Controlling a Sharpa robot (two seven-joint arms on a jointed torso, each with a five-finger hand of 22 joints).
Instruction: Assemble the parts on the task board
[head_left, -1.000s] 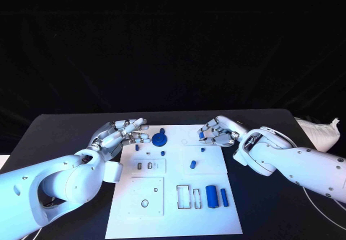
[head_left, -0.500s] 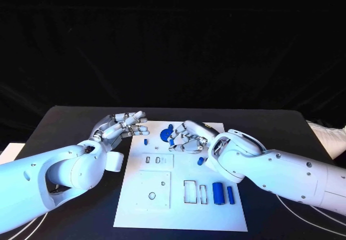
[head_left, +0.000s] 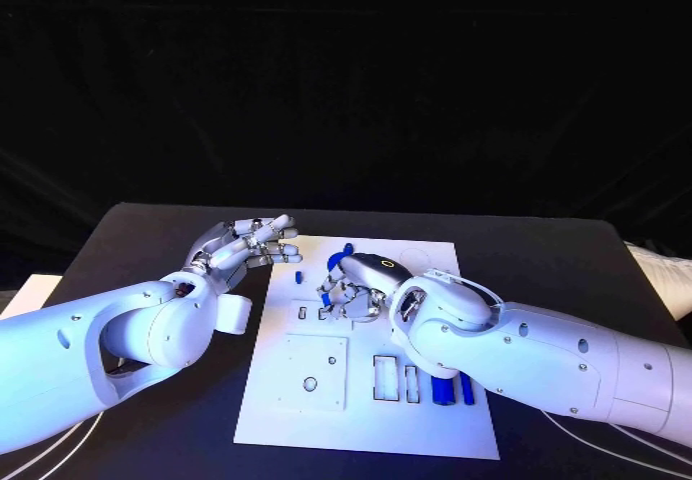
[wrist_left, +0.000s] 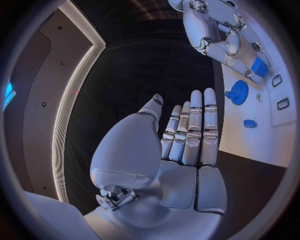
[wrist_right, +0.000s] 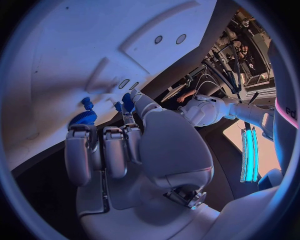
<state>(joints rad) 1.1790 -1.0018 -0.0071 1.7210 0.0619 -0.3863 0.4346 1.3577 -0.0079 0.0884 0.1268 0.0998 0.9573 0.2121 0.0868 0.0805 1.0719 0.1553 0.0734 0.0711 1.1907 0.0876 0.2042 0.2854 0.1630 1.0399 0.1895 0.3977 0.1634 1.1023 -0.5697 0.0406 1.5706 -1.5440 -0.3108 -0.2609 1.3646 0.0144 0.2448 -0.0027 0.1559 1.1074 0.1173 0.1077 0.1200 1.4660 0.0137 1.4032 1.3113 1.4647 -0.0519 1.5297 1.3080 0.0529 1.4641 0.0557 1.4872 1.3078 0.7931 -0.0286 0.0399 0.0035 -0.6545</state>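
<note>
On the white task board, two blue bars lie by the right arm, a blue gear sits at the far end, the right hand pinches one small blue part, and the left hand hovers empty, fingers extended.

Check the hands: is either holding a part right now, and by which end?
Left hand holds nothing, fingers straight. Right hand is curled over the task board with a small blue part at its fingers; whether it is gripped, and where, cannot be told.
</note>
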